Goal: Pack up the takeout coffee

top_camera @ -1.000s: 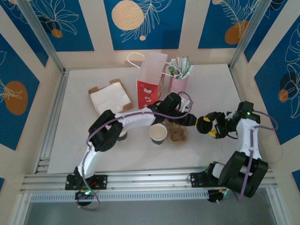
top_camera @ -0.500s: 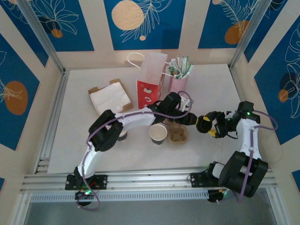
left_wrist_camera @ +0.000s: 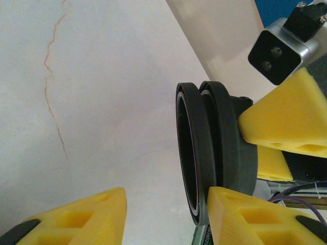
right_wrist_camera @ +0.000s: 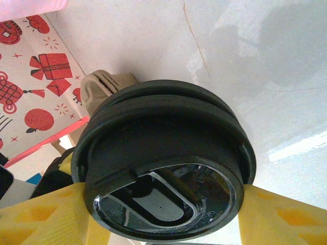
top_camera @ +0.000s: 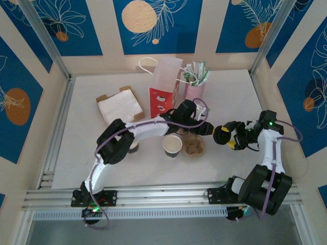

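Note:
Two black coffee lids [right_wrist_camera: 163, 132], nested together, are held edge-on above the table by my right gripper [right_wrist_camera: 163, 217], which is shut on their rims. In the top view the lids [top_camera: 220, 135] hang right of centre at my right gripper [top_camera: 226, 138]. My left gripper [top_camera: 207, 129] meets them from the left. Its jaws [left_wrist_camera: 166, 204] are open, and one yellow finger [left_wrist_camera: 245, 217] rests against the rim of the nearer lid [left_wrist_camera: 204, 148]. An open paper cup [top_camera: 172, 145] stands beside a brown pulp carrier [top_camera: 194, 147]. The red-and-white paper bag [top_camera: 164, 84] stands behind them.
A pink holder of wrapped sticks [top_camera: 196, 81] stands right of the bag. A box of napkins [top_camera: 120, 106] lies at the back left. Another cup [top_camera: 133, 147] is partly hidden under the left arm. Metal rails run along the table's near and left edges.
The right gripper with the lids has stayed in place. Nothing has visibly changed.

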Robot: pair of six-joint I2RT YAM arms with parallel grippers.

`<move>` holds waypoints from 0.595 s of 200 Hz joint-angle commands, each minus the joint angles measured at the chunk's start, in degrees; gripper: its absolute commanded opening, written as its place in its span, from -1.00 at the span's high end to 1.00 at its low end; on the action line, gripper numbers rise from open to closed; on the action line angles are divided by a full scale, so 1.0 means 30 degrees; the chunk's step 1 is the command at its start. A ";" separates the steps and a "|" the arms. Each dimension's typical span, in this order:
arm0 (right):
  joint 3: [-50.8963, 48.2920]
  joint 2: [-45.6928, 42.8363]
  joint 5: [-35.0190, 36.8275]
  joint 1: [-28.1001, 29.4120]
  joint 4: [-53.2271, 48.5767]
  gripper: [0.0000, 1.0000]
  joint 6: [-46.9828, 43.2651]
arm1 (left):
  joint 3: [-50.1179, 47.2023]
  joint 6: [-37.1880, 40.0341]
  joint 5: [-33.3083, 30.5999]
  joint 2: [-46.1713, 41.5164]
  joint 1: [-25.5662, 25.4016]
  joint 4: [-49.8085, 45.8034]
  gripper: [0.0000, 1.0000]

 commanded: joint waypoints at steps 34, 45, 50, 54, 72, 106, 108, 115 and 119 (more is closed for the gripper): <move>-0.0158 -0.0120 -0.1252 -0.0129 -0.0203 -0.36 -0.0112 | 0.0134 -0.0087 0.0241 0.0679 0.0187 -0.0244 0.09; -0.0147 -0.0149 -0.1101 -0.0117 -0.0260 -0.36 -0.0113 | 0.0109 -0.0058 0.0228 0.0647 0.0202 -0.0276 0.09; -0.0118 -0.0149 -0.0938 -0.0120 -0.0319 -0.36 -0.0127 | 0.0109 -0.0054 0.0239 0.0657 0.0202 -0.0303 0.09; -0.0105 -0.0149 -0.0762 -0.0115 -0.0388 -0.37 -0.0146 | 0.0120 -0.0053 0.0242 0.0656 0.0216 -0.0305 0.09; 0.0025 -0.0286 0.0650 -0.0126 -0.0679 -0.37 -0.0362 | 0.0151 -0.0053 0.0263 0.0698 0.0231 -0.0320 0.08; -0.0297 -0.0344 0.2374 -0.0133 -0.0677 -0.37 -0.0361 | 0.0299 -0.0097 0.0354 0.0800 0.0238 -0.0334 0.07; -0.0309 -0.0352 0.2396 -0.0103 -0.0651 -0.37 -0.0325 | 0.0295 -0.0050 0.0344 0.0800 0.0233 -0.0342 0.07; -0.0334 -0.0321 0.2541 -0.0090 -0.0633 -0.37 -0.0224 | 0.0313 -0.0083 0.0356 0.0828 0.0230 -0.0392 0.07; -0.0357 -0.0317 0.2593 -0.0092 -0.0629 -0.37 -0.0199 | 0.0308 -0.0064 0.0347 0.0808 0.0229 -0.0389 0.07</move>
